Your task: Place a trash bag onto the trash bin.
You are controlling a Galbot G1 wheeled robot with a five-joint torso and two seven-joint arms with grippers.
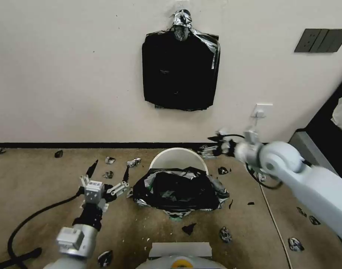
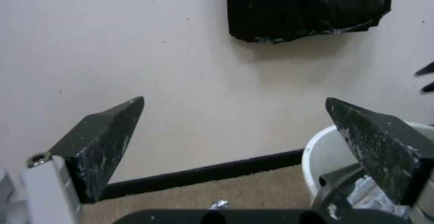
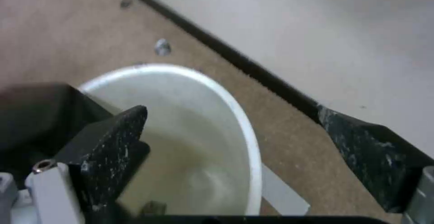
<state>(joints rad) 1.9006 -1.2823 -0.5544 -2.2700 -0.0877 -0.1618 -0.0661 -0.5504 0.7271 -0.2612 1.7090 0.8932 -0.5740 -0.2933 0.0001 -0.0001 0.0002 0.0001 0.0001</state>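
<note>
Trash bag [image 1: 178, 190], black and shiny and all crinkled, lies bunched over the near side of the trash bin [image 1: 177, 157], and the far part of the bin's white rim is bare. The bin stands on the brown carpet floor [image 1: 40, 186], close to the wall [image 1: 66, 74]. The left gripper [image 1: 108, 170] hangs high over the floor, just to the left of the bag, and its two black fingers [image 2: 106, 139] are spread wide apart with nothing between them. From the left wrist you can see the bin's rim [image 2: 312, 149] and some silvery bag [image 2: 361, 190] behind one finger. The right gripper [image 1: 212, 144] reaches out by the far right side of the bin, near the rim, and its fingers [image 3: 108, 149] are spread wide too, holding nothing. From the right wrist the bin [image 3: 217, 91] looks smooth and white inside. A flat bundle of black bags [image 1: 180, 71] hangs on the wall above the bin. Small black scraps [image 1: 225, 234] lie here and there on the floor around the bin.
</note>
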